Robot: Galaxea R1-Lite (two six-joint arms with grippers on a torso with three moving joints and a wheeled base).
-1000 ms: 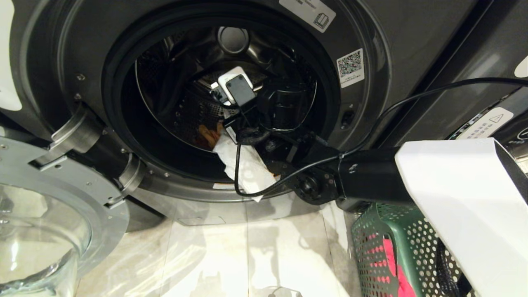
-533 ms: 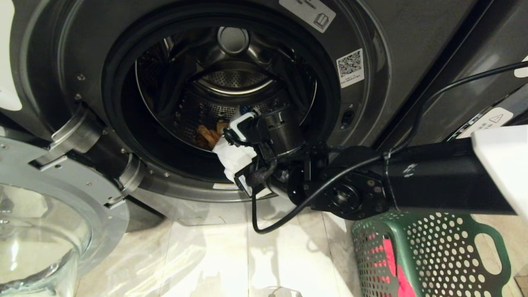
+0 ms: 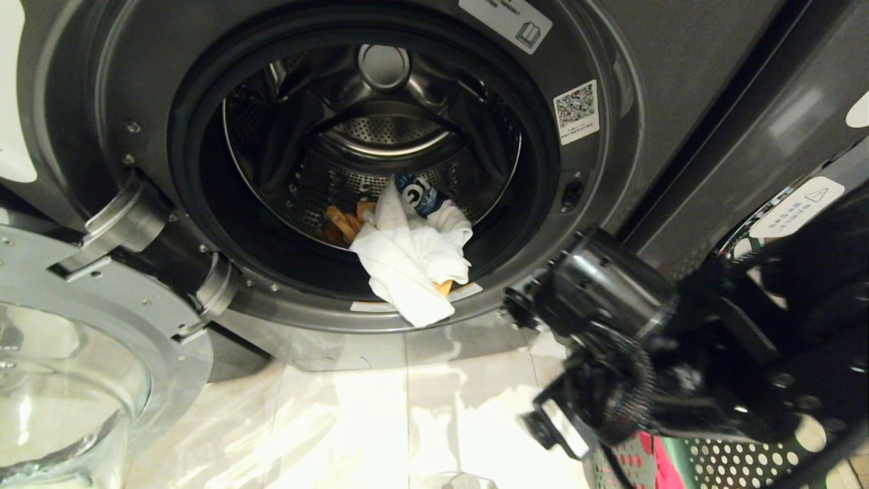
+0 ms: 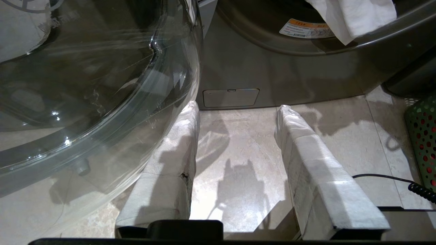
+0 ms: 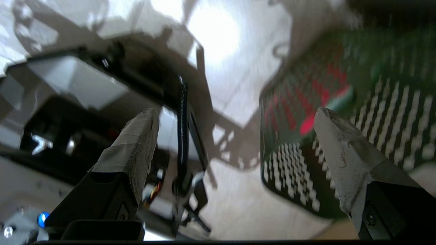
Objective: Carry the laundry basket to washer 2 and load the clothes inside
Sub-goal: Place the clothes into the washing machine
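Now the right claw [image 5: 235, 119] hangs with its taped fingers [image 5: 136, 146] spread wide and nothing between them, above the floor and pointed down toward the basket [image 5: 344, 143]. The basket stands on the floor just right of the washer [image 3: 631, 61], close under the right arm, and the pink garment [image 3: 662, 462] shows through its holes. That is the relation the next grab turns on, by my reading: the garment lies below the claw and slightly to one side of it, inside the basket's open top, so the reach is downward rather than forward. The right arm is far nearer; the left claw [image 4: 238, 109] sits low by the open glass door [image 4: 95, 78], fingers parted about halfway and holding nothing.

In the drum mouth lies one white garment [image 3: 407, 258], draped over the rubber lip with a corner hanging outside, and one mustard garment [image 3: 343, 223] and one blue printed piece behind it. So I count at least three pieces in the washer, one pink piece in the basket, one basket, and one washer open. I cannot tell the pink piece's long axis.
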